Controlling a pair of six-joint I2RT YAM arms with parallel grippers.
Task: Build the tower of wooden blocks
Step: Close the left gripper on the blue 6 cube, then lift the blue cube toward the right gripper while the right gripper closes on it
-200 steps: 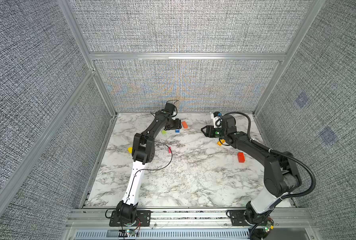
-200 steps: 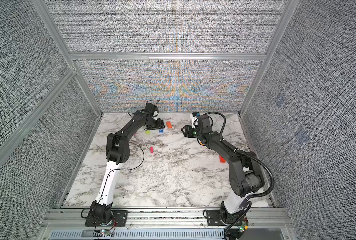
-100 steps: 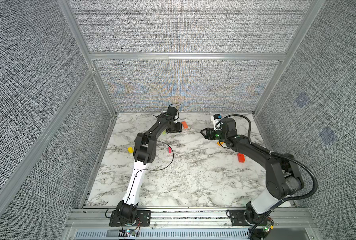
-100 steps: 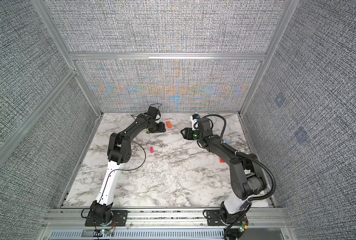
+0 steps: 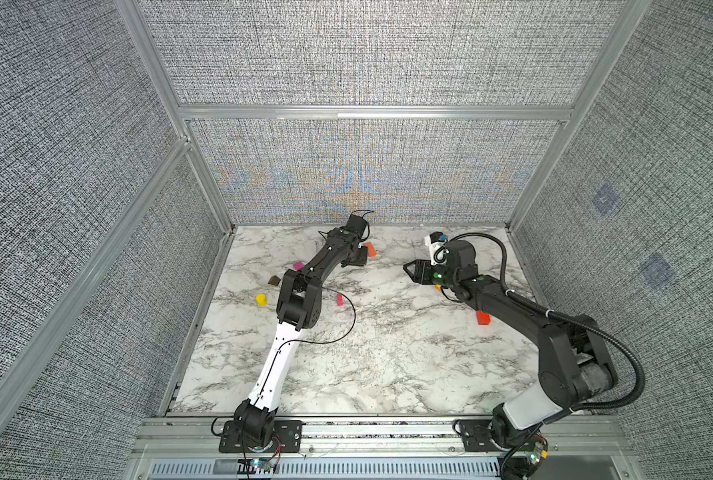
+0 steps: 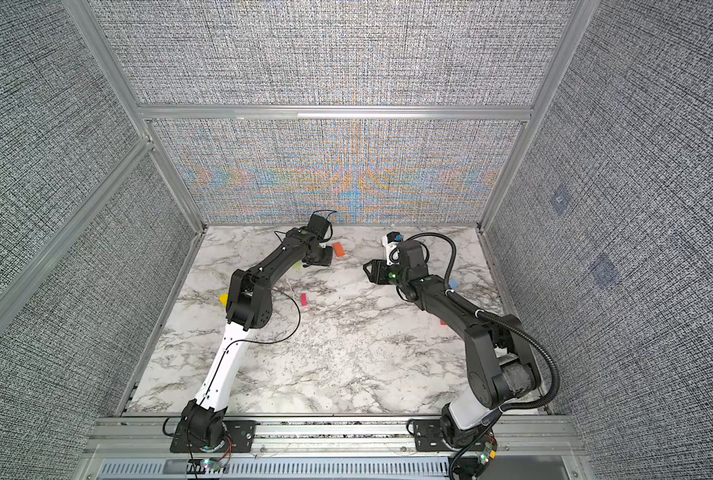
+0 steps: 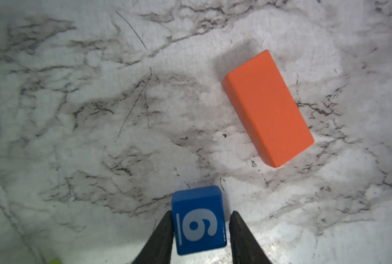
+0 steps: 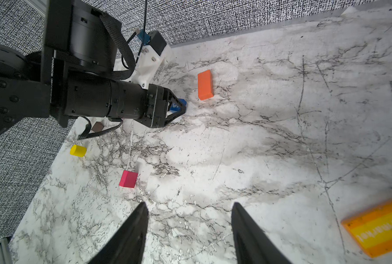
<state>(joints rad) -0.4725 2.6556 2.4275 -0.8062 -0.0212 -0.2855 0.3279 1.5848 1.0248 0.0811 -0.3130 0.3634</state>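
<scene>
Between the left fingers (image 7: pixel 163 235) sits the blue numbered block (image 7: pixel 198 219), one touching, one just clear; right fingers (image 8: pixel 131 235) wide.

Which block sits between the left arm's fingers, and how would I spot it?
Look at the far end of the marble table, where the left arm reaches toward the back wall. Between its fingers, beside a flat orange brick, sits a small blue cube. Unlike its plain neighbours, it bears a big white digit.
</scene>
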